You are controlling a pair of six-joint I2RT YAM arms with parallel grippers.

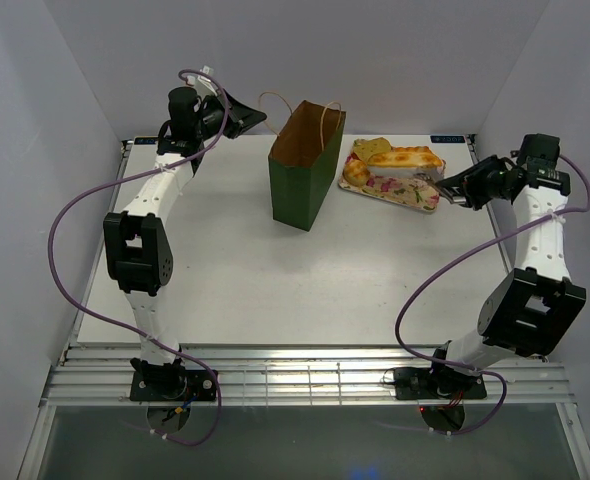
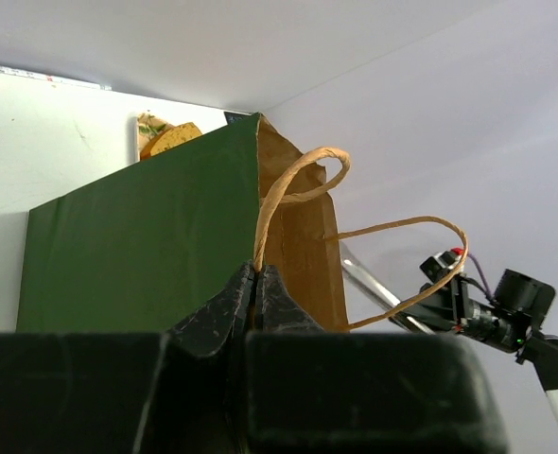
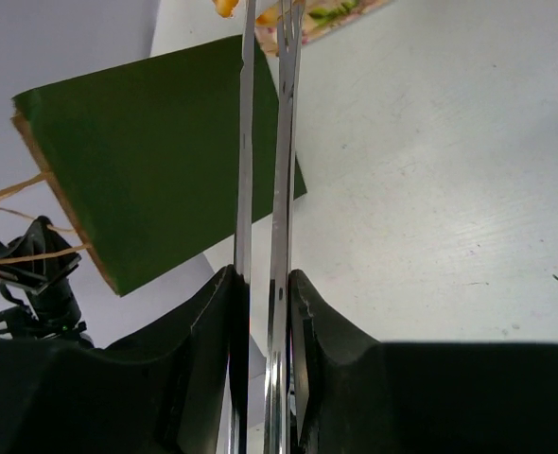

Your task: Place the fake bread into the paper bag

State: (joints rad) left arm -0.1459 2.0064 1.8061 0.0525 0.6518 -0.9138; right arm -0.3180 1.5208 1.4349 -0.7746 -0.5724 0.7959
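L gripper [image 2: 257, 280] clamped on left loop handle [image 2: 284, 194] of paper bag [image 1: 303, 178]. Prob an anchor: stops the bag tipping or sliding when pieces drop in, keeps the mouth pulled open. Bag upright at centre-far of table [image 1: 275, 290], mouth up, kraft inside showing. Bottom not visible, so contents can't be confirmed.

R gripper [image 3: 260, 284] closed around two thin metal blades, prob tongs [image 3: 243, 170]. Blades nearly together, long loaf held at their tips. Tips aimed toward right end of floral tray [image 1: 403, 190]. Reads as reach extension for thin pick-up off the tray w/o fingers knocking neighbours.

Other fake bread [image 1: 395, 160] on that tray, just right of bag, far-right of table. Long loaf [image 1: 412, 158] in tongs, raised off tray, roundish piece [image 1: 358, 172] at left end nearest bag, another [image 1: 375, 148] behind it. 4th piece not made out.

Judgement: first pick made, task at start. Next move needs tongs kept squeezed on the loaf. Then lift above bag rim, since bag stands much taller than tray.

Risks: smooth toy slipping from narrow blades, esp. loaf if grabbed off-centre; tongs catching the free handle or rim.
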